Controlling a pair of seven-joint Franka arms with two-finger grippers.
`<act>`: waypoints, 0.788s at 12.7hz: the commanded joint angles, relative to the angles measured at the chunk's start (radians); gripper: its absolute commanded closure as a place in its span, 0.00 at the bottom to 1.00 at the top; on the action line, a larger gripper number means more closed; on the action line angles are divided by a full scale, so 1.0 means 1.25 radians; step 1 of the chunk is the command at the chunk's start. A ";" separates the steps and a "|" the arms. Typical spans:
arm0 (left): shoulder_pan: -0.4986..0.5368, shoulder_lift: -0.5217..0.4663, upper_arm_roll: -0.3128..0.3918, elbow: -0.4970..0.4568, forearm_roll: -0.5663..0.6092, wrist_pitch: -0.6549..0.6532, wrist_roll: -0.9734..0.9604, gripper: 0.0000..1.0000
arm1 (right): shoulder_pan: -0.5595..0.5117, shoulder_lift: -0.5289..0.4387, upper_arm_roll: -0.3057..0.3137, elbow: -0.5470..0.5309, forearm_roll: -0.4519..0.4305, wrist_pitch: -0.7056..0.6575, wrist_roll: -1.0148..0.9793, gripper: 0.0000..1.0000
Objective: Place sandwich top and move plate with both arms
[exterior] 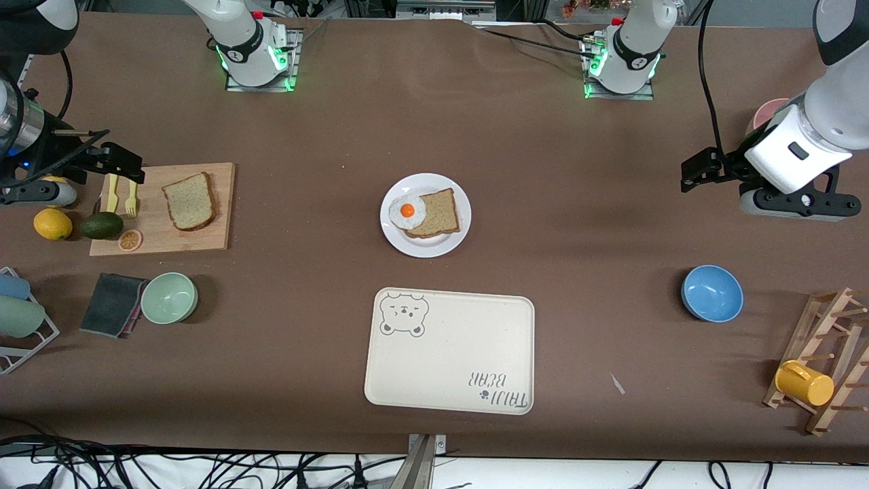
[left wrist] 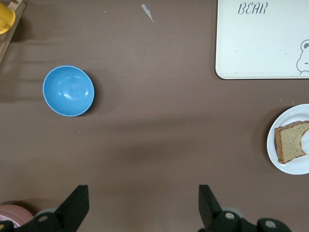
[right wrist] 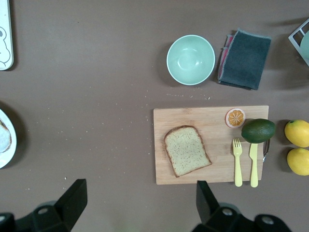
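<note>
The sandwich top (exterior: pixel 190 201), a pale speckled bread slice, lies on a wooden board (exterior: pixel 220 231) toward the right arm's end; it also shows in the right wrist view (right wrist: pixel 187 157). The white plate (exterior: pixel 434 185) sits mid-table and holds a darker bread slice (exterior: pixel 438 214) with a fried egg (exterior: pixel 407 210) on it. The plate's edge shows in the left wrist view (left wrist: pixel 289 116). My right gripper (exterior: pixel 125 163) (right wrist: pixel 140 191) is open and empty, in the air beside the board. My left gripper (exterior: pixel 692 173) (left wrist: pixel 143 193) is open and empty over bare table toward the left arm's end.
A cream bear tray (exterior: pixel 448 353) lies nearer the camera than the plate. A blue bowl (exterior: pixel 711 293), a rack with a yellow mug (exterior: pixel 804 382), a green bowl (exterior: pixel 169 297), a grey cloth (exterior: pixel 112 304), an avocado (exterior: pixel 102 225) and a lemon (exterior: pixel 52 223) stand around.
</note>
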 commanded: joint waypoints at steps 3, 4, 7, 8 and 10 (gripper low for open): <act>0.010 0.007 0.000 0.018 -0.008 -0.011 0.012 0.00 | 0.003 0.004 0.003 0.010 -0.020 0.006 0.012 0.00; 0.010 0.007 -0.002 0.018 -0.008 -0.011 0.010 0.00 | 0.003 0.008 0.004 0.010 -0.021 0.007 0.012 0.00; 0.007 0.007 -0.006 0.018 -0.008 -0.011 0.005 0.00 | 0.005 0.023 0.005 0.011 -0.019 0.012 0.012 0.00; 0.006 0.007 -0.006 0.018 -0.008 -0.011 0.004 0.00 | 0.007 0.056 0.005 0.017 -0.021 0.021 -0.003 0.00; 0.009 0.006 -0.006 0.019 -0.008 -0.011 0.007 0.00 | 0.062 0.117 0.006 0.016 -0.108 0.005 -0.003 0.00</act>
